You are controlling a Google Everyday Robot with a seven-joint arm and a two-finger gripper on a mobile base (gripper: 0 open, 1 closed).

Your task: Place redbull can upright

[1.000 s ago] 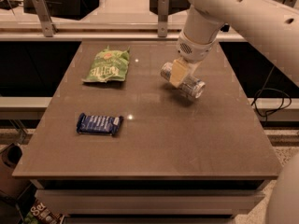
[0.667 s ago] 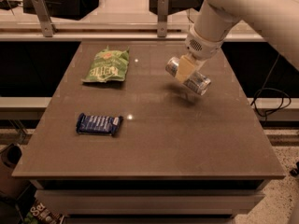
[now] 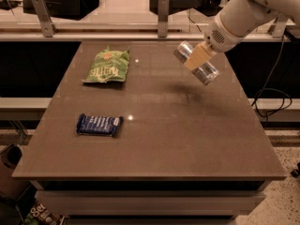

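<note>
The redbull can (image 3: 207,72) is off the table (image 3: 187,144), held in the air over the right rear part of the top. In the camera view, the only one there is, it hangs on a slant. One shiny end points up and to the left, towards the back rail, and the other end points down and to the right. It is neither lying flat nor standing.

The gripper (image 3: 196,60) is clenched across the can's middle, and a tan finger pad (image 3: 198,54) crosses the side facing the camera. The white arm (image 3: 239,15) reaches in from the upper right corner. A soft dark patch on the tabletop below and slightly left of the can looks like its shadow, which suggests there is a clear gap between the can and the surface.

The green chip bag (image 3: 107,65) lies flat towards the left rear of the table. The blue snack bar (image 3: 99,124) lies nearer the front left. Both are well apart from the can and from the ground beneath it.

As for progress, the pickup looks done, since the can is grasped and raised. The rest seems yet to do. The can needs to be turned until its long axis is vertical, lowered until the bottom end sits on the table, and then let go without tipping. A slim can has a narrow base, so a square set-down probably matters most.
</note>
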